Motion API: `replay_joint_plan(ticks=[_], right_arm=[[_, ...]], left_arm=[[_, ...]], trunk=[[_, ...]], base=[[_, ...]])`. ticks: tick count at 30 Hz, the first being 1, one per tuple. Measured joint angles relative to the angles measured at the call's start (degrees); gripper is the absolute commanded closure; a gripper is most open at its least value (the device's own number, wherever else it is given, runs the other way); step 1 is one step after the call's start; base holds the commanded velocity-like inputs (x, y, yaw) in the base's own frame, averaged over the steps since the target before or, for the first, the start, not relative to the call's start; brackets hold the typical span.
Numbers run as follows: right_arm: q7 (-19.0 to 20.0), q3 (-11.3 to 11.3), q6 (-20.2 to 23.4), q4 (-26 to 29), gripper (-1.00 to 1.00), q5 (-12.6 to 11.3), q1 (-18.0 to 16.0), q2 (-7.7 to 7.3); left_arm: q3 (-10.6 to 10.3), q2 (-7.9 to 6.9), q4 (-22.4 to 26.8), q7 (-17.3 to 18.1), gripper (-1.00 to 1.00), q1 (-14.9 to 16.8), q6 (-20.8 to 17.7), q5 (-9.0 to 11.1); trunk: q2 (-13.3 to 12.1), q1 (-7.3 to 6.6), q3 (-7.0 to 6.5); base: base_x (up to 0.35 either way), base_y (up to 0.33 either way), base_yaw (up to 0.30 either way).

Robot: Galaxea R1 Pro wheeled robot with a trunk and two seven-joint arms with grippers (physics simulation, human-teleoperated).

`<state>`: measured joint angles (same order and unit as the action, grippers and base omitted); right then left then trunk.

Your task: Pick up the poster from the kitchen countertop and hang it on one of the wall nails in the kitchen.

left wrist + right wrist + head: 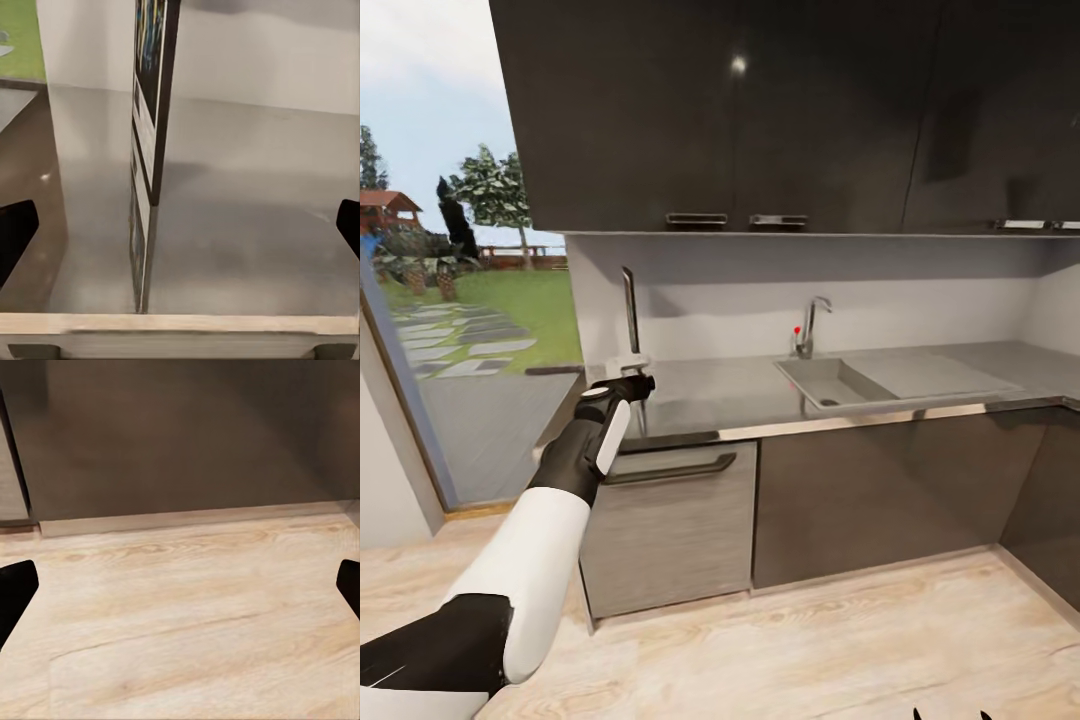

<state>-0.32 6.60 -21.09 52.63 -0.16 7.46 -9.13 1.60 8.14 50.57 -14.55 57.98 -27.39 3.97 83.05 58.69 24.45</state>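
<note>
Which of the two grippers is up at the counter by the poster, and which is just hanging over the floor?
The left gripper, at the counter's left end: the poster stands edge-on between its open fingers. The right gripper faces wooden floor.

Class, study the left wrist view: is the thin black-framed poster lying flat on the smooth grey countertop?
No: the thin black-framed poster stands upright on edge on the grey countertop, seen edge-on between the open left gripper fingers.

White left arm (540,560) with black joint sections.
</note>
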Motion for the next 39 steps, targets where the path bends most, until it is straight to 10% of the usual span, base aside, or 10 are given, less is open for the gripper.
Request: replay_joint_plan(ticks=[15, 21, 39], right_arm=[[-0.08, 0.04, 0.00, -1.34, -1.00, 0.02, 0.00, 0.00], [-0.08, 0.17, 0.00, -2.07, -1.00, 0.06, 0.00, -0.07], [-0.08, 0.12, 0.00, -2.14, -1.00, 0.05, 0.00, -0.09]], left_arm=[[0.08, -0.57, -0.74, -1.78, -1.00, 0.00, 0.14, -0.17], [-0.04, -1.05, -13.20, -5.86, -1.00, 0.00, 14.07, -0.10], [-0.02, -1.14, -16.99, -6.22, -1.00, 0.01, 17.58, -0.14]], trunk=[[-0.01, 0.03, 0.00], [-0.01, 0.04, 0.01], [-0.01, 0.04, 0.00]], base=[[0.215, 0.000, 0.000], [0.003, 0.000, 0.000], [0.003, 0.000, 0.000]])
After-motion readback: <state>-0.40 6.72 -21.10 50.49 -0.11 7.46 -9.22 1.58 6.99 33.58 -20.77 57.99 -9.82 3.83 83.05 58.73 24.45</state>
